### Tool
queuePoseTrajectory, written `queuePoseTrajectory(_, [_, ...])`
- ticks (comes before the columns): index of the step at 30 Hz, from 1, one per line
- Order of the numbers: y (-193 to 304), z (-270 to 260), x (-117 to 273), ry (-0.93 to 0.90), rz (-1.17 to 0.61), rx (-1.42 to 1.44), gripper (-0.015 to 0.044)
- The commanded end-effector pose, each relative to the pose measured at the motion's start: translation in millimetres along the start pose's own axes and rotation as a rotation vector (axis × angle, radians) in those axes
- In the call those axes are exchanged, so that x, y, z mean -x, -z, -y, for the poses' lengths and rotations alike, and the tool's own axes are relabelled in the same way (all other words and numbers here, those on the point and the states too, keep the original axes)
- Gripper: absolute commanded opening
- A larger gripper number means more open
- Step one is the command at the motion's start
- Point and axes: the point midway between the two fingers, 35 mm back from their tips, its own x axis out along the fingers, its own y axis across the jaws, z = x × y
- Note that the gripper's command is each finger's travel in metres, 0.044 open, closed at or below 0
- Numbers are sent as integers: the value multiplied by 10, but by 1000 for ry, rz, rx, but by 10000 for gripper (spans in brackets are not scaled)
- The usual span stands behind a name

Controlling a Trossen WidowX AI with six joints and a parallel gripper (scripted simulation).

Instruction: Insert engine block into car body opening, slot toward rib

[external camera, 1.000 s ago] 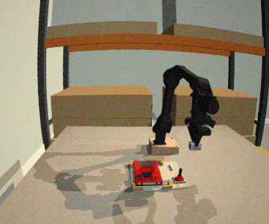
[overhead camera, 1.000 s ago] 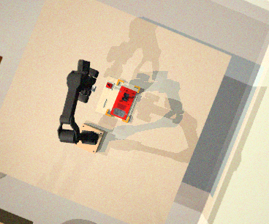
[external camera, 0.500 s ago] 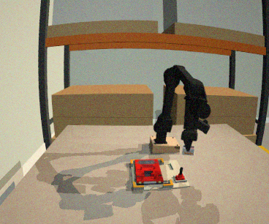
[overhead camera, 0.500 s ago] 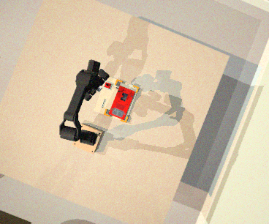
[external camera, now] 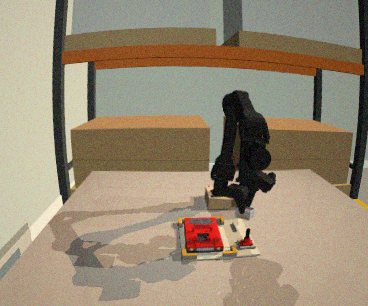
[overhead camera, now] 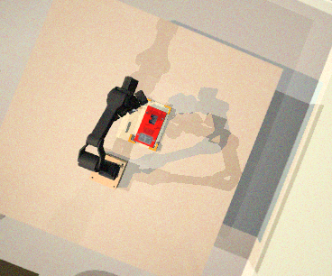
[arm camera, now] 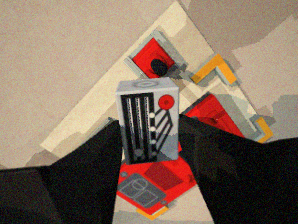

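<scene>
While my black parallel-jaw gripper [arm camera: 148,142] hangs above the pale base plate [arm camera: 90,125], it is clamped on the grey box-shaped engine block [arm camera: 148,122], its two dark fingers pressed against the block's left and right sides at a partly closed width. The block's face toward my wrist camera carries black vertical slots, diagonal black stripes and a red disc (the disc sits at the upper right of that face). It is in the air, not touching anything below.

Beneath it lies the red car body [arm camera: 165,177], framed by orange corner brackets [arm camera: 212,70] on the plate. Past the block's top edge I see a small red square pad with a black knob [arm camera: 159,65], in its own grey frame.

From the exterior view, my black arm [external camera: 242,150] is folded over its tan wooden mount [external camera: 220,201], with the block [external camera: 248,212] held low just behind the plate and the car body [external camera: 203,234] nearer the camera.
</scene>
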Motion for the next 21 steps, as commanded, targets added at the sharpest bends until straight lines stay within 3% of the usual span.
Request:
queuePoseTrajectory(1, [91,108,-59,0,-3,-103,0])
queuePoseTrajectory(21, [554,514,-271,5,-7,-555,0])
